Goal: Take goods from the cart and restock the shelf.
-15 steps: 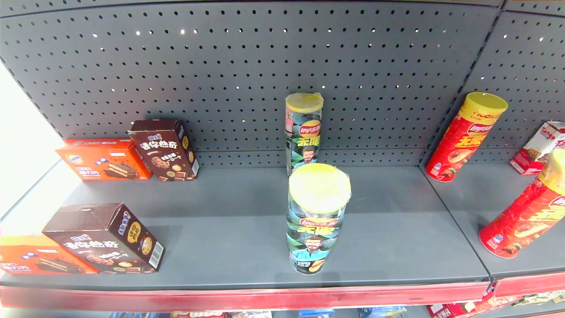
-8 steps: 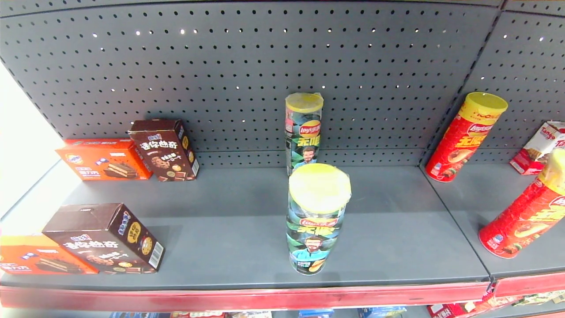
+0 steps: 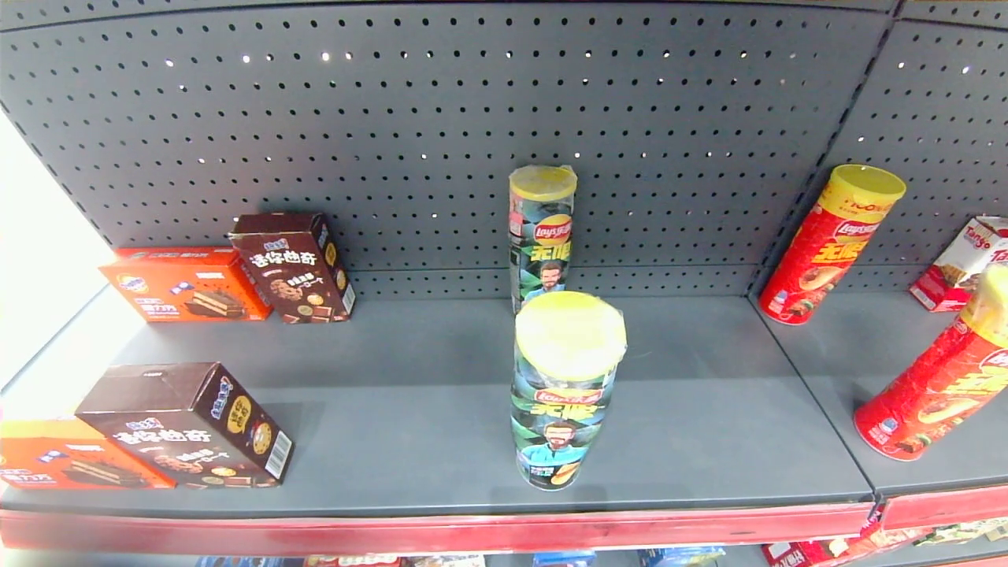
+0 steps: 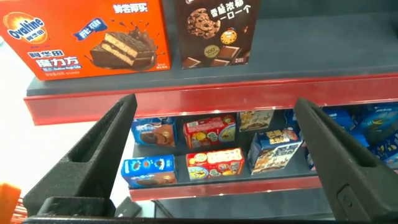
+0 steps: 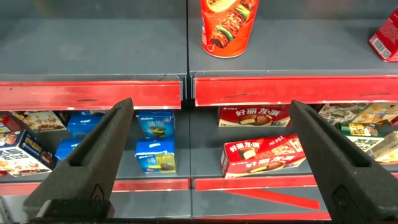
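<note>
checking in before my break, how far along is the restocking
Done: green chip cans, boxes and red cans sit on the shelf. In hand: nothing; the left gripper and right gripper are open and empty. Left: wide bare stretches of shelf to fill.

Matt grey metal shelf (image 3: 394,409); glossy crisp tubes (image 3: 561,394); cardboard boxes (image 3: 189,425).

Logo and Chinese lettering on the green chip can (image 3: 561,409); barcode on the brown box (image 3: 185,421)
</note>
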Motion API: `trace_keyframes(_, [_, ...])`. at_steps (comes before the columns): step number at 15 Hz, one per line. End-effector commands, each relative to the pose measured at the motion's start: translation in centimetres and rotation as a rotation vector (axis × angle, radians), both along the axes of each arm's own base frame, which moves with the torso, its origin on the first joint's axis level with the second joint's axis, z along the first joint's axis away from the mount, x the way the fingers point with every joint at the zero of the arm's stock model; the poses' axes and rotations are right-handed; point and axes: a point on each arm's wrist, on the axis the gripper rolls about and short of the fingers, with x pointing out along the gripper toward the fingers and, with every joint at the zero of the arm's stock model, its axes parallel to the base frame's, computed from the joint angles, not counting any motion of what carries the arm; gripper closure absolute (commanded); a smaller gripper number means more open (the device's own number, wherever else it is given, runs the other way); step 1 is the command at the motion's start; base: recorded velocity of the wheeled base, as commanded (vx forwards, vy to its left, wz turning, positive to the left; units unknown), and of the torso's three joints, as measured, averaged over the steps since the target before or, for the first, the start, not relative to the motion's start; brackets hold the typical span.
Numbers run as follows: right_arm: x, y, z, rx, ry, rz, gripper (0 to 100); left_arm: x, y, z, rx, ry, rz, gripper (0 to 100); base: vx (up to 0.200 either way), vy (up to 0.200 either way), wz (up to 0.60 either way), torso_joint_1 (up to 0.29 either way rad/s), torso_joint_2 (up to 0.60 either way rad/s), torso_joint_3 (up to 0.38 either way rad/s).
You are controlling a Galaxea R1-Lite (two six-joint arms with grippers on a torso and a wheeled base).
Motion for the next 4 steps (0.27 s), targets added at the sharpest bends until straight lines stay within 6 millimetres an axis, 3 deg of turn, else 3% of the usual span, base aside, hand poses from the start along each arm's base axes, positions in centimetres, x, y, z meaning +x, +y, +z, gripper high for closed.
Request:
trace_keyframes(1, [0.01, 0.0, 0.0, 0.0, 0.002, 0.0, 0, 0.0, 0.0, 0.0, 0.0, 0.0, 0.0, 0, 0.0, 0.0, 0.0, 0.0, 0.0, 0.0])
trace_keyframes(4, [0.01, 0.0, 0.0, 0.003, 0.002, -0.001, 0, 0.0, 0.0, 0.0, 0.0, 0.0, 0.0, 0, 0.0, 0.0, 0.0, 0.0, 0.0, 0.0])
